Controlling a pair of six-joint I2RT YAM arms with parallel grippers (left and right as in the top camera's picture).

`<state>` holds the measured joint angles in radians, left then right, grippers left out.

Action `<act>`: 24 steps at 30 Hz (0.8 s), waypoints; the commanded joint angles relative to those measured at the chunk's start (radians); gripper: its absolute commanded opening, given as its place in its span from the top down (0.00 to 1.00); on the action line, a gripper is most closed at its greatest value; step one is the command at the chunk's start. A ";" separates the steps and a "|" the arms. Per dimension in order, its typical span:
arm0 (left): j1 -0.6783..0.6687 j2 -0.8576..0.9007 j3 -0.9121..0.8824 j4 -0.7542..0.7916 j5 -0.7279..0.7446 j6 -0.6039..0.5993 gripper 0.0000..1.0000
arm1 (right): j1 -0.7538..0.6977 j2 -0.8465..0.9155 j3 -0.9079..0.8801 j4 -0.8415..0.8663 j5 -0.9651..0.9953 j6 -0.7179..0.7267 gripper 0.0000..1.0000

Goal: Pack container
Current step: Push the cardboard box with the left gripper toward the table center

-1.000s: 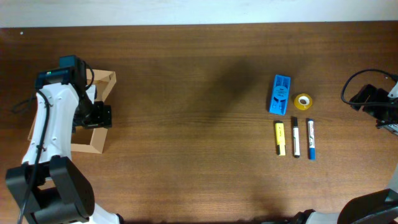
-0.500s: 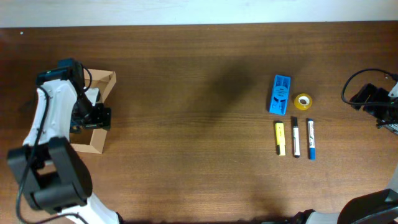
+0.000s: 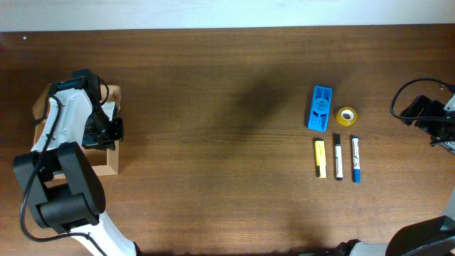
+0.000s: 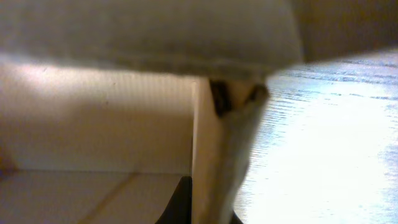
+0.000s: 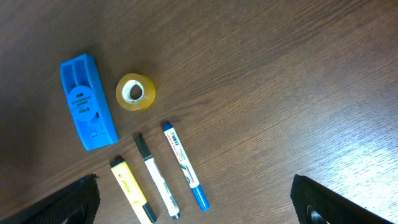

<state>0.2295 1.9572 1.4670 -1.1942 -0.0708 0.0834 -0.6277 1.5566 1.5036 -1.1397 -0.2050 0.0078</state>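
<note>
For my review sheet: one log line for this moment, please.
left claw: at container wall, grip unclear | right claw: open | markers, tape: on table, unpacked

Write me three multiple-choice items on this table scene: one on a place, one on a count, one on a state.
1. In the overhead view, where does the small tan cardboard box stand?
A. far left
B. centre
C. far right

2. How many pens lie in a row below the blue plastic holder?
A. two
B. three
C. five

3. What state is the right claw in?
A. shut on a pen
B. shut on the box
C. open, holding nothing

Answers:
1 A: the box sits at the picture's left side.
2 B: a yellow highlighter, a black-capped white marker and a blue marker lie side by side.
3 C: in the right wrist view its fingers stand wide apart and grip nothing.
</note>
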 commanded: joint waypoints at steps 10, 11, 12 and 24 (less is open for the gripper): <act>-0.164 0.012 0.337 -0.189 0.022 -0.236 0.98 | -0.001 -0.012 0.025 -0.007 -0.013 0.034 0.01; -0.186 0.012 0.383 -0.210 0.022 -0.255 0.98 | -0.001 -0.012 0.025 -0.009 -0.013 0.034 0.01; -0.208 0.012 0.428 -0.229 0.022 -0.276 0.98 | -0.001 -0.012 0.025 -0.011 -0.013 0.034 0.01; -0.562 0.012 0.729 -0.256 -0.005 -0.500 0.98 | -0.001 -0.012 0.024 -0.037 -0.013 0.034 0.01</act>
<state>-0.2409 1.9736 2.1616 -1.4639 -0.0608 -0.3283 -0.6277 1.5566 1.5055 -1.1713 -0.2085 0.0303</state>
